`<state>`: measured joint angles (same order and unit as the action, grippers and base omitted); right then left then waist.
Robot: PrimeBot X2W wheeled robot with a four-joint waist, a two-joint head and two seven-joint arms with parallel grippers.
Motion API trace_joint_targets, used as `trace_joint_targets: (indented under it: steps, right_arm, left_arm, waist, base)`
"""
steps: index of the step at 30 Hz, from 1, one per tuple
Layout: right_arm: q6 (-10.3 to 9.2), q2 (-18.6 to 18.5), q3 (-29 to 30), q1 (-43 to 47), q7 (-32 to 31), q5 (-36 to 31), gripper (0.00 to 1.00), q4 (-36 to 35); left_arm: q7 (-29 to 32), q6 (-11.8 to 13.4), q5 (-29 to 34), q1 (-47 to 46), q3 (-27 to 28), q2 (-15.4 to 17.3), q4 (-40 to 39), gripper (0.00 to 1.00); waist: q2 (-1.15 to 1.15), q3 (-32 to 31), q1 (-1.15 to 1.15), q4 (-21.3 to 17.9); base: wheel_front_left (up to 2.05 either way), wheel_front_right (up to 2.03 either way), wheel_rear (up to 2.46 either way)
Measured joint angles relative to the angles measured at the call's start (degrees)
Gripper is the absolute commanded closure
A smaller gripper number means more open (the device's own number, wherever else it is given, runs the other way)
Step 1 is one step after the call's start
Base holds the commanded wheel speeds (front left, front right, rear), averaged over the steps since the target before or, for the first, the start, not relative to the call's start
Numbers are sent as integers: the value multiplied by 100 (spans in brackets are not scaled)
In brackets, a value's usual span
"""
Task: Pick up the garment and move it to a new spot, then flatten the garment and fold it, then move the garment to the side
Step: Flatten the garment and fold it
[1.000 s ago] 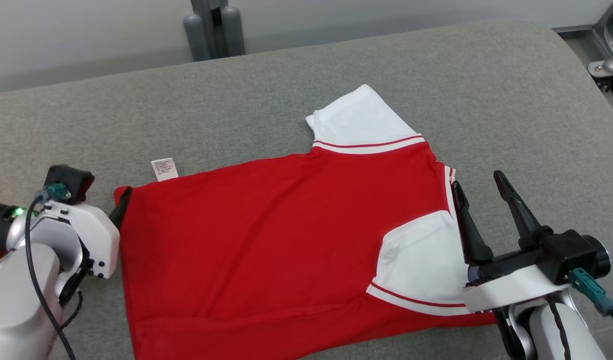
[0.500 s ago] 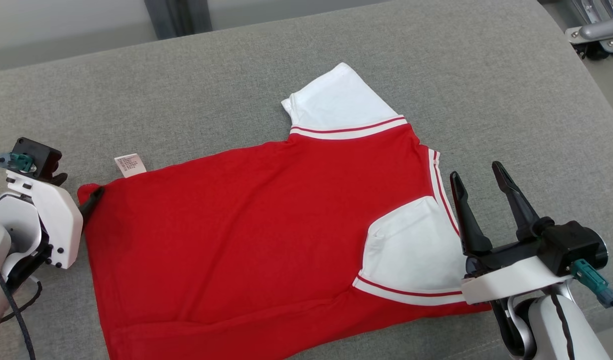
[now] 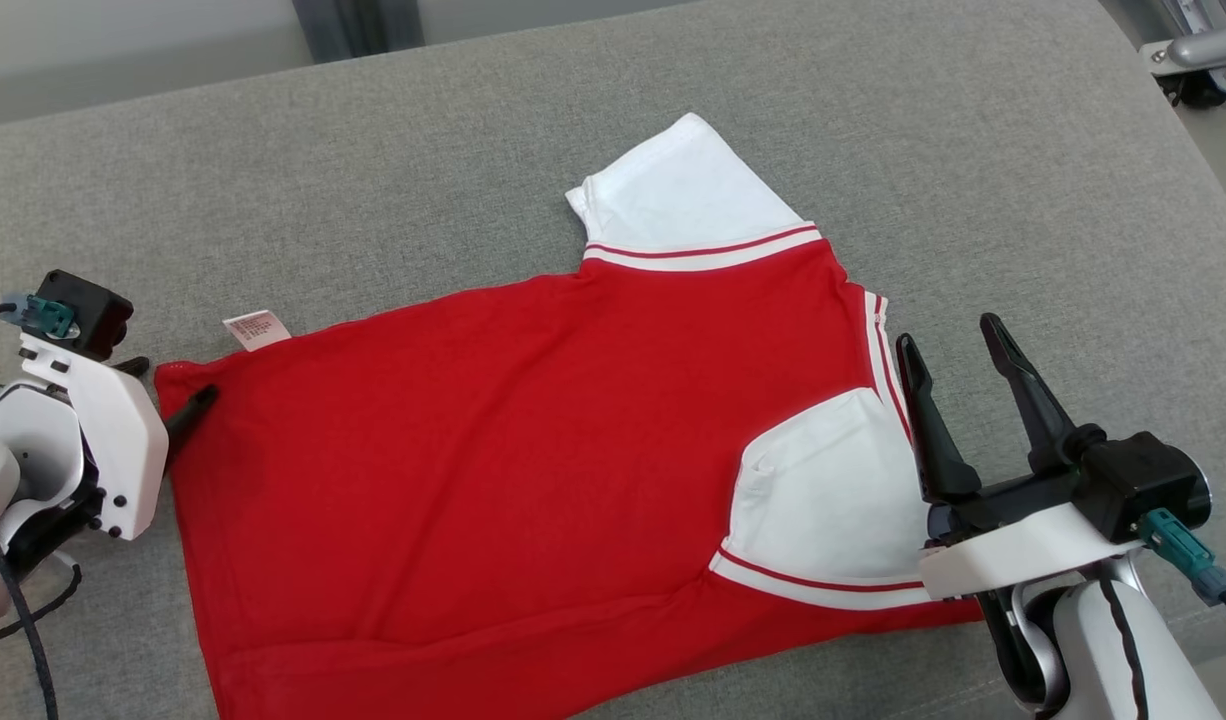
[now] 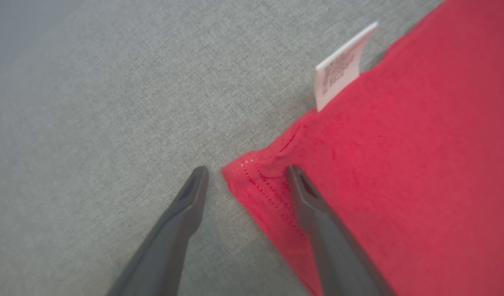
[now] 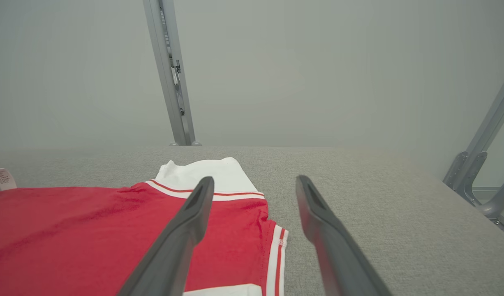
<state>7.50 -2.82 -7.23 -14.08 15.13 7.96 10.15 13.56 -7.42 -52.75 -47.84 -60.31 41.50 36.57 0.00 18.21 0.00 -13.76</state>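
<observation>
A red shirt (image 3: pixel 523 430) with white sleeves lies flat on the grey table (image 3: pixel 373 180), neck end to the right. My left gripper (image 3: pixel 168 382) is open at the shirt's far-left hem corner. In the left wrist view the left gripper (image 4: pixel 248 174) straddles that corner: one finger rests on the red fabric (image 4: pixel 400 164), the other on bare table. A white care label (image 3: pixel 256 328) sticks out by that corner. My right gripper (image 3: pixel 948 335) hovers open just right of the collar edge, holding nothing. From the right wrist, the right gripper (image 5: pixel 255 180) points past the shirt (image 5: pixel 71 230).
A grey metal post (image 3: pixel 358 25) stands behind the table's far edge. Metal frame parts (image 3: pixel 1198 55) sit beyond the table's right edge. Bare table surface lies behind the shirt and to its right.
The left gripper's fingers have stayed open at the hem corner, and the corner now lies flat. The head camera shifted between frames. The right gripper has stayed open beside the collar.
</observation>
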Motion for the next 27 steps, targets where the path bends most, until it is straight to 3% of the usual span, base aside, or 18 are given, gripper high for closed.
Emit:
trace_joint_targets:
  steps: [1, 5, 14, 19, 27]
  right_arm:
    - [0, 0, -8, -4, 1, 0, 0, 1]
    - [0, 0, -16, -8, 1, 10, 0, 7]
    - [0, 1, 40, -3, 1, 2, 0, 109]
    - [0, -16, 91, -115, 1, -87, 0, 389]
    - [0, -645, -79, -1274, 0, 315, 0, 1573]
  left_arm:
    - [-1, 0, -51, -27, -52, 0, 9, 12]
    - [-52, -1, -361, -66, -210, -57, 31, 100]
    - [-580, -1, -699, -138, -506, -118, 137, 100]
    - [-1112, -1, -791, -130, -587, -379, 320, 100]
    - [-1532, -1, -772, -177, -736, -911, 645, 100]
  waist:
    - [0, 3, 0, 4]
    - [0, 11, 0, 18]
    - [0, -101, 0, 68]
    - [0, -274, 0, 255]
    - [0, -315, 0, 723]
  base:
    - [0, 0, 0]
    - [0, 0, 0]
    - [0, 0, 0]
    - [0, 0, 0]
    - [0, 0, 0]
